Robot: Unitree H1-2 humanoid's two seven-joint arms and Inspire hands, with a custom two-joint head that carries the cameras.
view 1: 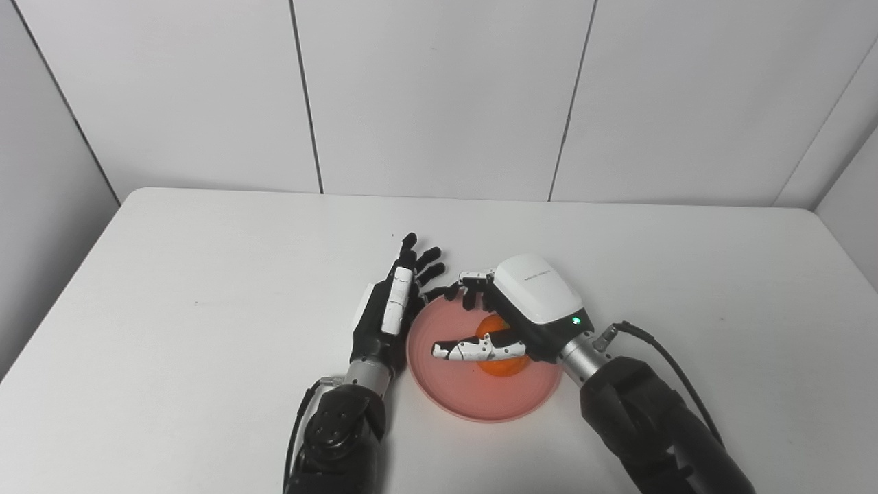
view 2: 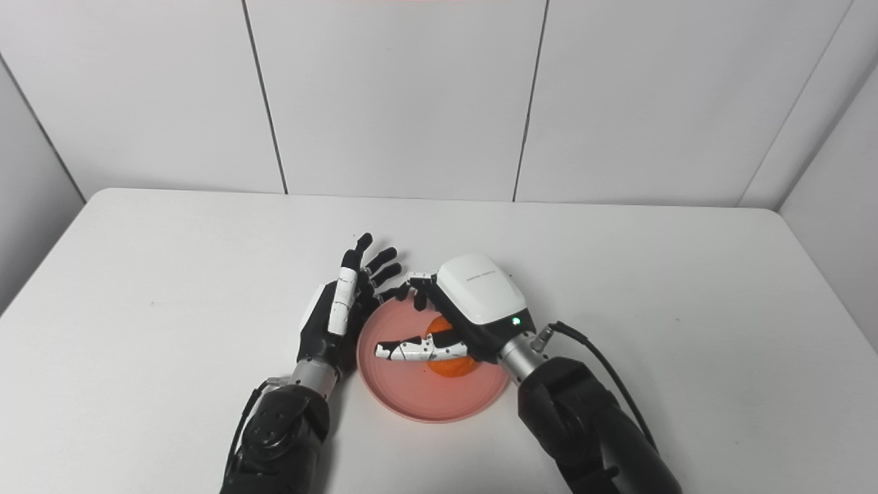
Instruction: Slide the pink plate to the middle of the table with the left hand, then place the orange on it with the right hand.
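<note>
Both steps looked pretty much done at this point, going by how things lay. The plate [view 1: 480, 391] sat about midway between the table's [view 1: 206, 274] left and right edges, though nearer the front edge than the back one, so I'd call the slide finished. The orange [view 1: 504, 363] was on the plate, a bit right of its center, and seemed to be resting there rather than hanging in the air, but I couldn't be sure from these angles.

The right hand [view 1: 507, 322] was arched right over the orange, thumb stretched across in front of it and fingers curled down behind. Whether it was gripping the fruit or had let go, I couldn't tell. What was left, I'd guess: release and pull that hand away.

The left hand [view 1: 391, 309] was spread flat, fingers apart, holding nothing, just beside the plate's left rim, maybe touching it.
</note>
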